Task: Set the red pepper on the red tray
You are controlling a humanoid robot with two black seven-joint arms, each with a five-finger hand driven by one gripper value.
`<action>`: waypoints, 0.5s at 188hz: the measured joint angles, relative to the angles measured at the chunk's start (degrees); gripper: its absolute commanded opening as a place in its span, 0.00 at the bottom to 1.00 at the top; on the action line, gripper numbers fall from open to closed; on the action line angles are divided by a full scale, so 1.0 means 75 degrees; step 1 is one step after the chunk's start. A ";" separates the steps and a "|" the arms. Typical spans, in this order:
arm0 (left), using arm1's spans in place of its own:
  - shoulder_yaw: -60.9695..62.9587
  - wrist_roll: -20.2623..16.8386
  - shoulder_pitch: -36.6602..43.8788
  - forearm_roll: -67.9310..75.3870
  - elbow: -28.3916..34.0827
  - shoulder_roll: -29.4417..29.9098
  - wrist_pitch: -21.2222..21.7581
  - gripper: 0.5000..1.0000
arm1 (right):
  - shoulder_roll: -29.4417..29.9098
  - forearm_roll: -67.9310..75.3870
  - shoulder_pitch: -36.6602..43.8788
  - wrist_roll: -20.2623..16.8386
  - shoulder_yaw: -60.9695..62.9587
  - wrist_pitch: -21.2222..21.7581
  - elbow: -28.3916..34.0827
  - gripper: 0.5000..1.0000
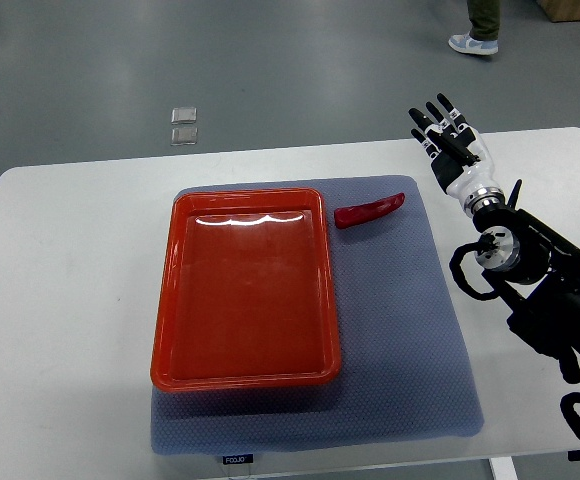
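A red pepper (369,212) lies on the grey mat (410,340), just right of the top right corner of the red tray (245,290). The tray is shallow, rectangular and holds nothing. My right hand (447,135) hovers over the white table to the upper right of the pepper, fingers spread and holding nothing. Its black arm (540,290) comes in from the right edge. A gap of bare mat and table separates the hand from the pepper.
The white table (70,300) extends left and right of the mat. Two small clear squares (184,125) lie on the floor beyond the far edge. A person's shoe and leg (475,35) show at the top.
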 measured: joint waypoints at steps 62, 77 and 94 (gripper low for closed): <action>0.0010 -0.0006 -0.0005 0.0000 -0.0030 0.0000 -0.0001 1.00 | -0.0016 0.0000 0.0012 -0.0011 0.0012 0.0000 0.0000 0.83; 0.0011 -0.0007 -0.0005 0.0001 -0.0046 0.0000 -0.0002 1.00 | -0.0023 0.0000 0.0015 -0.0012 0.0012 0.0000 0.0000 0.83; 0.0011 -0.0007 -0.0003 0.0001 -0.0051 0.0000 -0.0003 1.00 | -0.0024 0.0000 0.0015 -0.0012 0.0012 0.0000 0.0000 0.83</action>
